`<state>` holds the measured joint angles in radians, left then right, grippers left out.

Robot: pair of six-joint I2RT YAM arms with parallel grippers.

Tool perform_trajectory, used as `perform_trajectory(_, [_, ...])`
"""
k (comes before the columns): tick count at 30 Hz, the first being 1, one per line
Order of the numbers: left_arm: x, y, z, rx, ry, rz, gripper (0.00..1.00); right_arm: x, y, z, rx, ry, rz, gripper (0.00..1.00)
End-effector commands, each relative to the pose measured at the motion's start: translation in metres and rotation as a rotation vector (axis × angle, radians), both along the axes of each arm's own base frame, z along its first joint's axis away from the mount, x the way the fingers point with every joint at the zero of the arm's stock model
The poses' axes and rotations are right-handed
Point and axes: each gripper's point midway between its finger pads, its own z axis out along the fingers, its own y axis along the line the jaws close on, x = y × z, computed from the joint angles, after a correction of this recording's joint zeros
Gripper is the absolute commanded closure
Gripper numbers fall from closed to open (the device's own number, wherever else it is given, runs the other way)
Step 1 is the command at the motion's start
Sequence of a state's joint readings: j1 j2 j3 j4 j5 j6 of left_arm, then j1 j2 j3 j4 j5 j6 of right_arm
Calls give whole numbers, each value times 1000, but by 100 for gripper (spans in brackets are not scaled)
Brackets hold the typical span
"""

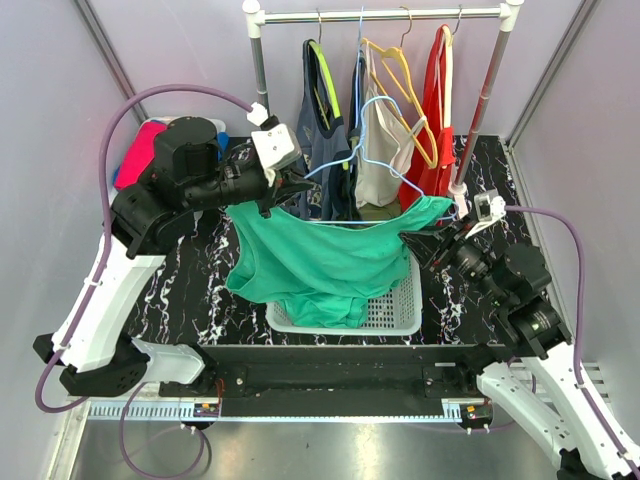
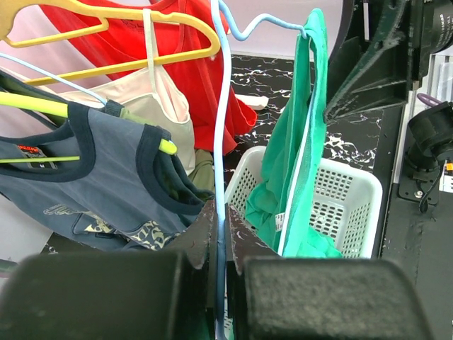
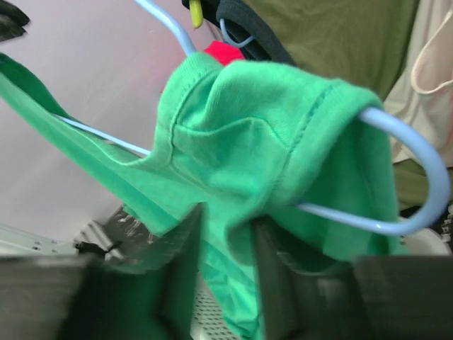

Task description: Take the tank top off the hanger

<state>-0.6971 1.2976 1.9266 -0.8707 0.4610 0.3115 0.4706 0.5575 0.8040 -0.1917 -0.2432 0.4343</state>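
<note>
The green tank top [image 1: 320, 260] hangs stretched on a light blue hanger [image 1: 385, 165] above the white basket [image 1: 405, 310]. My left gripper [image 1: 290, 185] is shut on the hanger wire at the top's left end. In the left wrist view the blue wire [image 2: 218, 106] runs straight between the closed fingers of my left gripper [image 2: 221, 219], with the green top [image 2: 297, 163] beyond. My right gripper [image 1: 440, 232] is at the top's right shoulder. In the right wrist view my right gripper [image 3: 226, 234] is closing on bunched green fabric [image 3: 262, 127] just below the hanger's rounded end [image 3: 425, 163].
A clothes rack [image 1: 380, 15] stands at the back with a navy tank top [image 1: 325, 140], a beige top [image 1: 380, 150] on a yellow hanger and a red top [image 1: 440, 110]. Pink and red cloth [image 1: 140, 150] lies at the back left. Part of the green top's hem rests in the basket.
</note>
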Motion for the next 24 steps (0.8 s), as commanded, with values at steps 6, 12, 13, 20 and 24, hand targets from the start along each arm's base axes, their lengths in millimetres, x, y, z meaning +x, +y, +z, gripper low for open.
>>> perform_trajectory(6, [-4, 7, 19, -39, -90, 13, 100, -12, -6, 39, 37, -113, -2, 100])
perform_trajectory(12, [-4, 18, 14, -5, -127, 40, 100, -22, -49, 43, 6, -119, -189, 100])
perform_trajectory(13, [-5, 20, 13, -2, -130, 41, 100, -22, -55, 42, 1, -116, -220, 100])
perform_trajectory(20, [-14, 32, 6, 25, -149, 50, 100, -11, -106, 23, -69, -40, -499, 100])
perform_trajectory(24, [-19, 43, 9, 27, -171, 74, 100, -5, -115, 13, -88, 5, -560, 100])
